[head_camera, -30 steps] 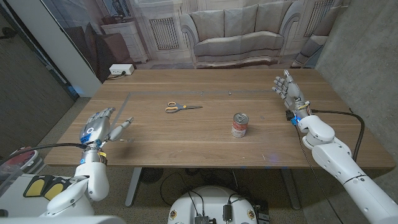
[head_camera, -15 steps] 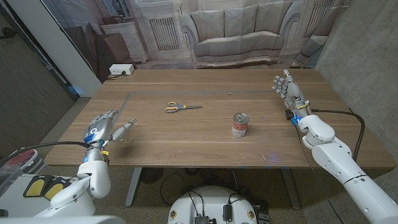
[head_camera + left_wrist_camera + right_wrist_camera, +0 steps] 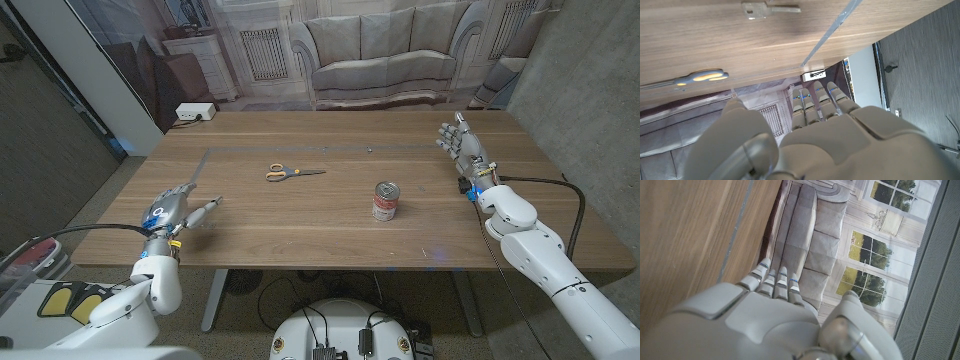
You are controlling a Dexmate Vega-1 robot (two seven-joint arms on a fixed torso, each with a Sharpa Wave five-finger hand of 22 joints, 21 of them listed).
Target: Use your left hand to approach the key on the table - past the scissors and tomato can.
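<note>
Wood planks make up the long brown table (image 3: 330, 215), and a backdrop printed with a grey sofa (image 3: 388, 55) hangs behind it.

At the table's near left edge is the left hand (image 3: 172, 208). It holds nothing, and its fingers (image 3: 207, 207) reach out over the wood toward the middle. From its wrist camera the fingers are straight and close side by side.

Further out lie the scissors (image 3: 292, 173), flat on the wood, with yellow and grey handles and thin blades. They are well apart from the left hand. The tomato can (image 3: 386, 200) stands upright to their right, with a red and white label and a shiny top.

The key (image 3: 769, 8) shows in the left wrist view. It is small, flat and silver-grey, with a square head and a thin straight blade, lying on the wood closer to the left hand than the scissors.

Over the far right side is the right hand (image 3: 463, 146), empty, palm upright and fingers close together.
</note>
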